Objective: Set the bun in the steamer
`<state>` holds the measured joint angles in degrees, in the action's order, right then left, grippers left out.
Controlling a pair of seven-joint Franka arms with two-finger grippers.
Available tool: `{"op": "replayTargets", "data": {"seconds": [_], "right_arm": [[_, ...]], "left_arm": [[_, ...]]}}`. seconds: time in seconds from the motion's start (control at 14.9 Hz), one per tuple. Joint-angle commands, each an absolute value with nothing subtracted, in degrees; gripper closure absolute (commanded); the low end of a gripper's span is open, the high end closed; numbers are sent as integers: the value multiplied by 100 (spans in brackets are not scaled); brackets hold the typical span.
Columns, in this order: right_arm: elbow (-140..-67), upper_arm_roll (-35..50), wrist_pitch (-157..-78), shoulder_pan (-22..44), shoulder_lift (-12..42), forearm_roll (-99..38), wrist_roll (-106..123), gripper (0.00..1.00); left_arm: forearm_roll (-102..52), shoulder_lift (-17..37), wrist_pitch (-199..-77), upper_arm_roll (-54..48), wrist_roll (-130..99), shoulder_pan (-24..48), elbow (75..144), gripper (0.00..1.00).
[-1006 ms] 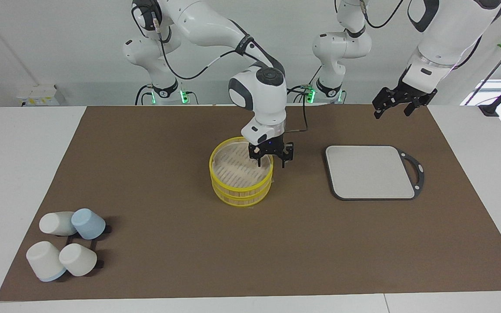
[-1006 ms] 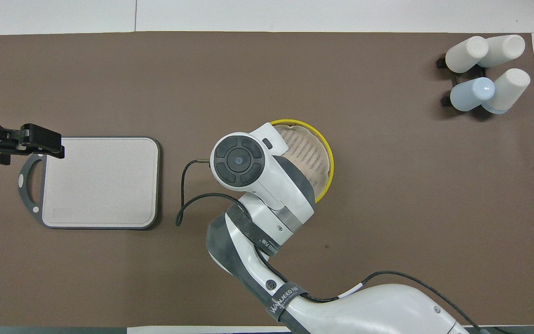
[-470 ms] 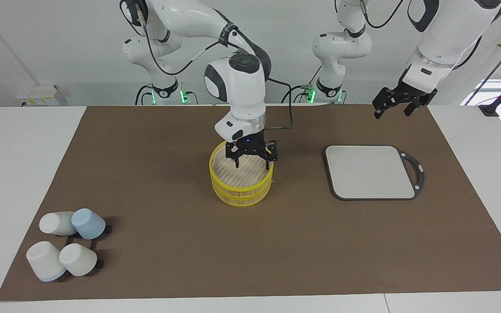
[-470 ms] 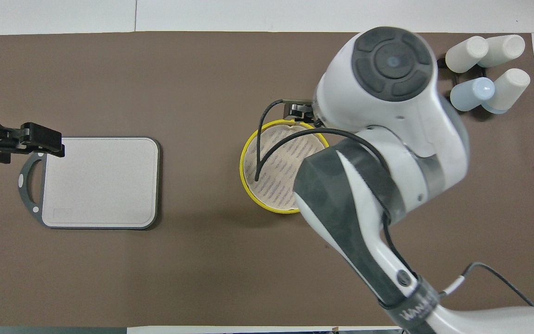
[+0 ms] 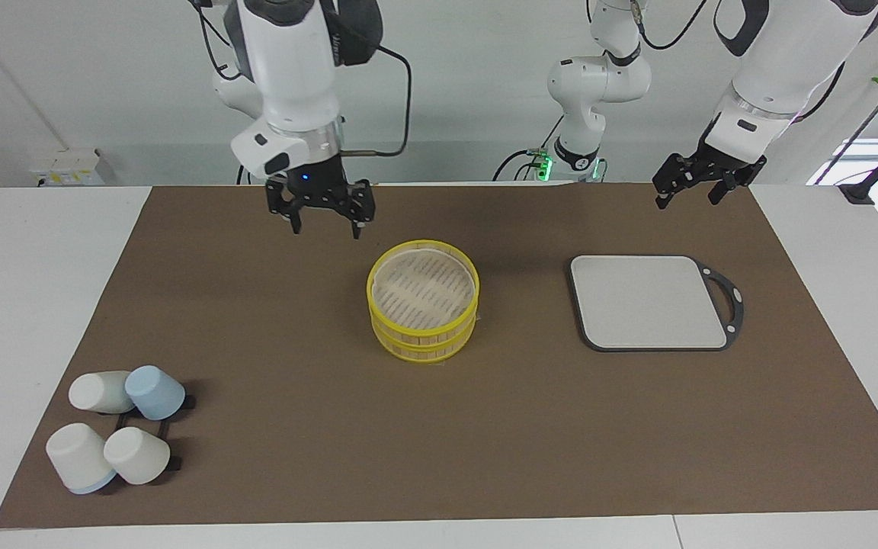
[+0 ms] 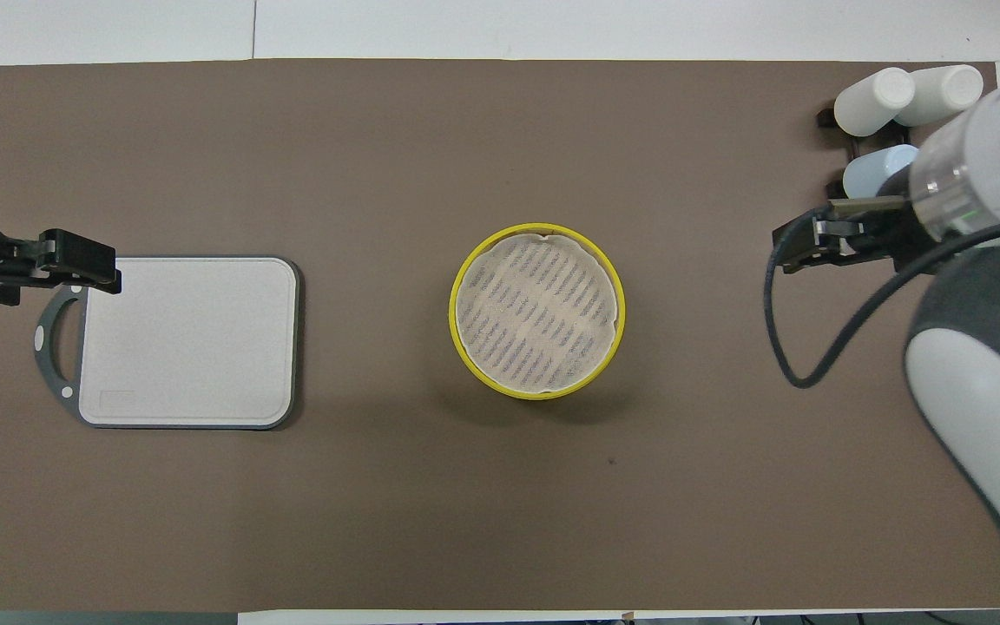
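The steamer [image 5: 422, 329] [image 6: 537, 236], a round bamboo basket with yellow rims, stands uncovered in the middle of the brown mat, and its pale slatted floor shows in full. The bun shows in neither view. My right gripper [image 5: 325, 229] hangs open and empty high over the mat, toward the right arm's end from the steamer and well apart from it. Open as well, my left gripper [image 5: 687, 200] waits in the air over the mat's edge by the grey board.
A grey square board [image 5: 648, 301] [image 6: 187, 338] with a handle lies toward the left arm's end. Several white and blue cups [image 5: 115, 427] [image 6: 908, 130] lie on a black rack at the mat's corner toward the right arm's end, farthest from the robots.
My right gripper has lifted out of the steamer and swung up and away toward the right arm's end, uncovering the basket. The left arm has not moved.
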<state>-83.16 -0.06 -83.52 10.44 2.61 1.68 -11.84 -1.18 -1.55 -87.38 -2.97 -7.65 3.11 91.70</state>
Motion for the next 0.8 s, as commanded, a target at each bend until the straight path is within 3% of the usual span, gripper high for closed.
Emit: {"op": "replayTargets", "data": {"seconds": [0.0, 0.54, 0.74], "right_arm": [[-8561, 184, -8236, 467, -9, -52, -626, 0], [-8482, 123, -8429, 352, 105, -9, -527, 0], [-8263, 114, -8087, 290, 211, 52, -527, 0]], "left_arm": [[-185, -149, -8807, -334, -642, 237, 9167, 0], [-185, -149, -8807, -334, -562, 237, 9176, 0], [-185, -149, -8807, -334, -562, 237, 9176, 0]]}}
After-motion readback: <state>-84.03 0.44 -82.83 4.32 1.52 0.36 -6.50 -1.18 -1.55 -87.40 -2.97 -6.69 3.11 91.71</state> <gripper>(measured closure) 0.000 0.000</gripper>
